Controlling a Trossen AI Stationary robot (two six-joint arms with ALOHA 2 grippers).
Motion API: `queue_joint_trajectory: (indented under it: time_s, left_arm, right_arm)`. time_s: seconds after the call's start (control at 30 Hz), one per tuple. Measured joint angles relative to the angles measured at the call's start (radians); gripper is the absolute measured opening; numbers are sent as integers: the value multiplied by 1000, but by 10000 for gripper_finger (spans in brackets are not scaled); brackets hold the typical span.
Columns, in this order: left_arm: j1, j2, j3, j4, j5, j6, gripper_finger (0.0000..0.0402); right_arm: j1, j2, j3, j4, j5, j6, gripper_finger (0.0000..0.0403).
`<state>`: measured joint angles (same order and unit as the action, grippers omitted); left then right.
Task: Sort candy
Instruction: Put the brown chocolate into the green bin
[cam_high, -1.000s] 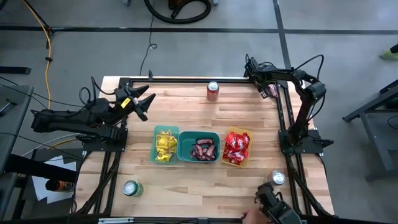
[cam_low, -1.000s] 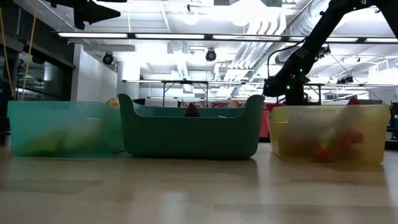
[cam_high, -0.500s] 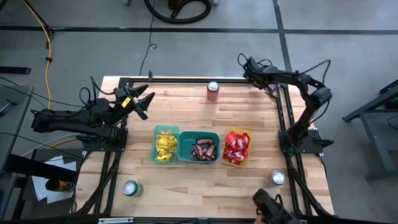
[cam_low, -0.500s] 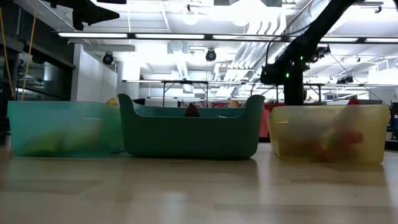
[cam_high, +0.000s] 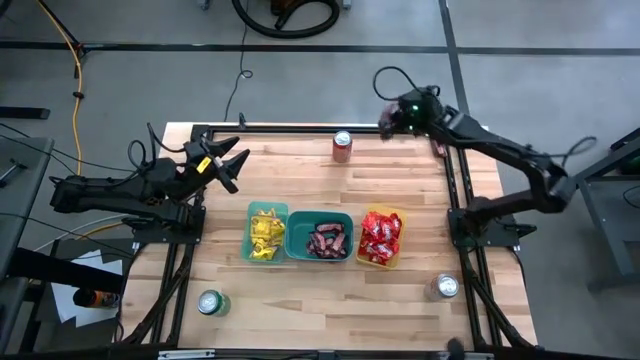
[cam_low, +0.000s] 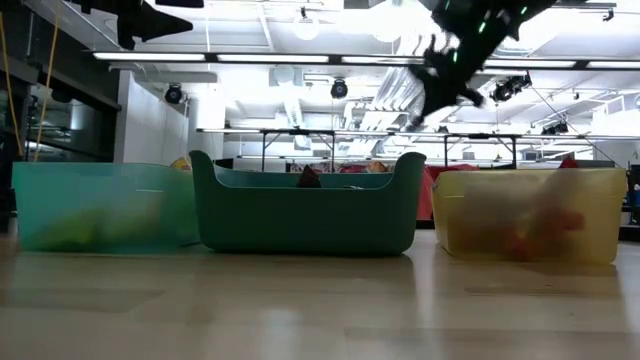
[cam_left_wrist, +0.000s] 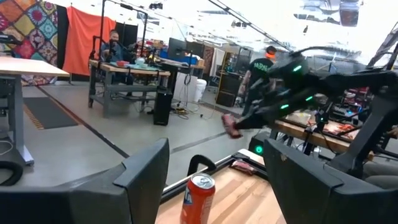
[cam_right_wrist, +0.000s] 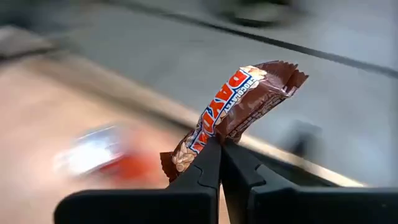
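Observation:
My right gripper (cam_high: 386, 118) is shut on a dark brown candy bar (cam_right_wrist: 244, 104) and hangs high over the table's far edge, just right of the red can (cam_high: 342, 146). The left wrist view shows the bar (cam_left_wrist: 231, 128) in the air past that can. My left gripper (cam_high: 236, 166) waits open above the table's left side, holding nothing. At mid-table, yellow packets lie in the light green bin (cam_high: 252, 236), brown bars in the teal bin (cam_high: 294, 238) and red packets in the yellow bin (cam_high: 400, 243). My right gripper pinches the brown bar between its two fingertips (cam_right_wrist: 209, 163), on the wrapper's long edge (cam_right_wrist: 219, 133) a little toward one end. The bar sticks out slanting beyond the fingertips, lifted clear of the table.
A green can (cam_high: 210, 303) stands near the front left, and a silver can (cam_high: 444, 287) near the front right. A further wrapped sweet (cam_high: 439, 148) lies at the far right edge by the arm's frame. Bare wood lies in front of the bins.
My right gripper has risen from the table's far right corner and swung left along the far edge toward the red can, rolling its wrist as it went. The brown bar has come up with it, clear of the table.

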<state>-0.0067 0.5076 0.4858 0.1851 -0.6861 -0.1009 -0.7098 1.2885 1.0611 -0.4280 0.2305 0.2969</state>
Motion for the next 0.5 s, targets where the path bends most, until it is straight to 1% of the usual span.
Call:
queue_joint_trajectory:
  time_s: [0.07, 0.17, 0.23, 0.3, 0.37, 0.43, 0.5]
  left_arm:
    - [0, 0, 0, -6, 0, 1, 245]
    - [0, 0, 0, -8, 1, -7, 245]
    - [-2, 0, 0, -8, 2, -57, 245]
    - [-2, 0, 0, -8, 11, -117, 245]
    - [-2, 0, 0, -7, 23, -159, 245]
    - [-2, 0, 0, -7, 46, -177, 245]
    - [-2, 0, 0, -5, 89, -177, 245]
  right_arm:
    - [36, -52, 1, 18, -187, -91, 0]
    - [103, -110, 2, 24, -461, -132, 0]
    - [164, -141, 2, 35, -580, -101, 0]
    - [246, -160, 2, 51, -633, -46, 0]
    - [343, -171, 2, 61, -632, -14, 0]
    - [454, -171, 2, 92, -594, 11, 0]
    - [564, -166, 2, 119, -515, 11, 0]
